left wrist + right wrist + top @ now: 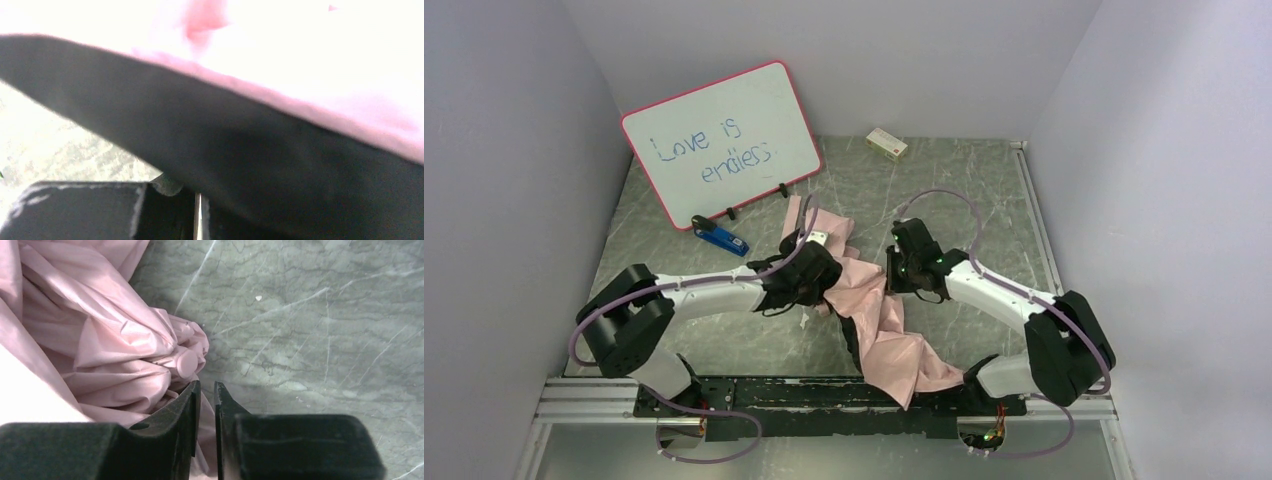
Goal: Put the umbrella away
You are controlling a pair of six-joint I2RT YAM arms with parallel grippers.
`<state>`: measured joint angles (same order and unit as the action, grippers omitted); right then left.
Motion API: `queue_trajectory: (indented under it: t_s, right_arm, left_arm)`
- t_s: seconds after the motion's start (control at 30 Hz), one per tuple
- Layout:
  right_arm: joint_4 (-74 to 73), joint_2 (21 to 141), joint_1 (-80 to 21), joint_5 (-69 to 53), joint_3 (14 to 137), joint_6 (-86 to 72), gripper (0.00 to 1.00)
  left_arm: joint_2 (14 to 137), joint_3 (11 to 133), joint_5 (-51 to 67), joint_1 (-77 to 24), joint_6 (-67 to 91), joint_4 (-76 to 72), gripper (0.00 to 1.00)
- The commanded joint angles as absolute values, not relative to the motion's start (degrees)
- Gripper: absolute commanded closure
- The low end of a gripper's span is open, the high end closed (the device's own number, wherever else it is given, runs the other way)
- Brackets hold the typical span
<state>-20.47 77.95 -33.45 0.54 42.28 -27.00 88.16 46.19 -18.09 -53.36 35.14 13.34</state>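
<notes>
Your right gripper (pixel 206 386) is narrowly parted and holds nothing, just beside the umbrella's (pixel 100 340) round tip cap (pixel 186 361). Your left gripper (pixel 809 275) is closed amid the canopy; I cannot tell whether it pinches cloth. The umbrella sprawls from the middle of the table (pixel 984 200) to its near edge. You look to be gathering it; next, wrap the pleats tight.

Grey marble table (pixel 964 190) carries umbrella (pixel 884 330), whiteboard (pixel 724 140), stapler (pixel 721 238), box (pixel 886 144).
</notes>
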Motion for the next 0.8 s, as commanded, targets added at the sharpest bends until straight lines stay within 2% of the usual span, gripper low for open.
queue_trajectory:
  t_s: [0.0,0.2,0.33,0.5,0.67,0.77]
  right_arm:
    - [-20.18,77.00,-33.82,-3.90,39.35,-28.27,0.78]
    - [-14.10,75.40,-33.69,-14.09,37.51,-29.00,0.73]
    - [-19.58,72.60,-33.59,-3.73,40.53,-27.99,0.66]
    - [-25.99,69.50,-33.05,9.50,42.68,-26.81,0.58]
    - [-28.54,68.65,-32.52,14.55,42.52,-28.48,0.56]
    - [-28.22,69.68,-32.07,15.71,41.94,-28.87,0.55]
  left_arm:
    - [90.30,50.20,-13.65,-51.67,28.88,10.32,0.95]
    - [98.25,58.36,-9.39,-51.09,23.69,10.04,0.95]
    - [96.94,60.06,-10.19,-47.73,21.89,13.06,0.94]
    - [88.58,58.48,-13.11,-42.51,20.23,18.96,0.86]
    - [79.32,53.92,-15.45,-41.02,21.53,24.72,0.71]
    - [74.86,49.96,-14.26,-41.05,24.42,26.21,0.72]
